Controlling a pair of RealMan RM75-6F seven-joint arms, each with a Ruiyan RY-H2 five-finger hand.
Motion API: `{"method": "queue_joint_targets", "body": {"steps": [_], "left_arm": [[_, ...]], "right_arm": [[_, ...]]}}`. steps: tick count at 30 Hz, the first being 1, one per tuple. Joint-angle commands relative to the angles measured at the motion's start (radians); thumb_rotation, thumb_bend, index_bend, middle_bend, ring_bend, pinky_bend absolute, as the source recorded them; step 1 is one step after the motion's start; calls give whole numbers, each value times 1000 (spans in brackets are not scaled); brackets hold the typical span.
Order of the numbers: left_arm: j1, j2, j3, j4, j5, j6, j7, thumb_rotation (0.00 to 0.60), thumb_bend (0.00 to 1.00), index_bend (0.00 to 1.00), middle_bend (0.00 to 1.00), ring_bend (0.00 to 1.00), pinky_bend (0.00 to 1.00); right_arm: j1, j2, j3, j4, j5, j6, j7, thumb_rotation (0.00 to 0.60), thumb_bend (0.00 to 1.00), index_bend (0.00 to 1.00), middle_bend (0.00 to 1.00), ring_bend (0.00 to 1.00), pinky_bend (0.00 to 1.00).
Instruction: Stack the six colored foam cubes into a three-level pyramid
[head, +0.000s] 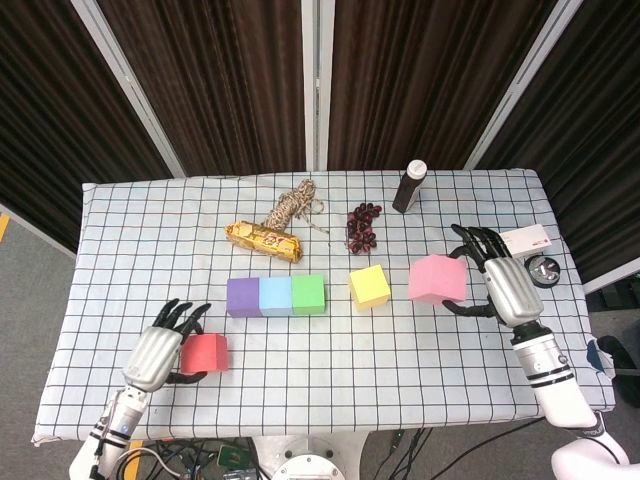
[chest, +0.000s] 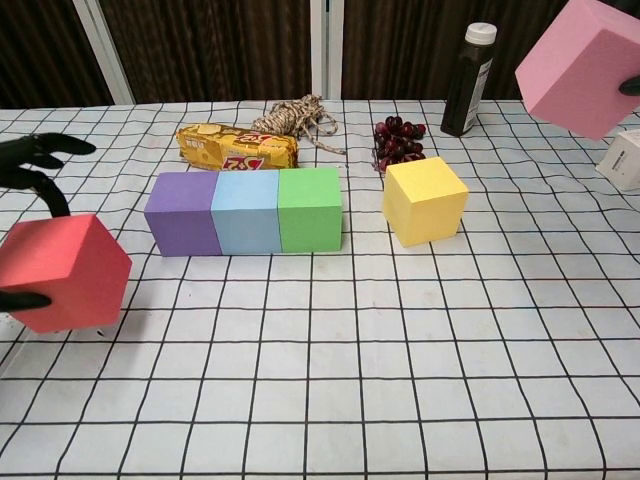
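Sitting on the counter (head: 120, 250), the base row is done: purple cube (chest: 182, 213), blue cube (chest: 246, 211) and green cube (chest: 310, 209) touching side by side. Levels 2 & 3 not started. Yellow cube (chest: 426, 200) loose, just right of the row. Right hand (head: 498, 284) grips the pink cube (chest: 580, 66), raised; left hand (head: 160, 350) grips the red cube (chest: 66, 272), seemingly lifted off the cloth. Probably both go on level 2, yellow on top.

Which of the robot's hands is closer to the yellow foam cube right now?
Right. The right hand, holding the pink foam cube, sits just right of the yellow foam cube; the left hand holds the red foam cube by the table's near-left corner.
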Motion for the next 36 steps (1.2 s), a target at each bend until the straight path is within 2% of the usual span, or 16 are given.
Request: {"method": "queue_joint_targets", "body": {"steps": [1,6,12,19,29,36], "left_arm": [[-25,95,-40,-66,-38,-25,-33,600,53,85,470,106,16],[-93,249,-110,-204,-160,-131,-24,600,54,77,471,105,17],[-188,311,-194,-265,-305,-232,-5,600,55,73,477,110,16],[-311,218,-252,-194,-440,-277,95,600,54,72,478,112,16],[-420,114,-265,-118,-558,-295,192,600,54,71,479,112,15],[-463,86,-271,-100,-621,-296,211,600,54,67,479,112,6]], "right_arm": [[6,3,12,-13,21,-3,-16,600,77,0,436,67,0],[0,8,17,-20,27,10,-14,600,77,0,437,67,0],[-7,16,22,-22,29,20,-4,600,76,0,438,67,0],[-18,23,18,-13,32,25,12,600,76,0,440,67,0],[-29,23,12,16,25,23,52,600,76,0,441,67,0],[-35,21,7,36,18,23,73,600,76,0,441,67,0]]}}
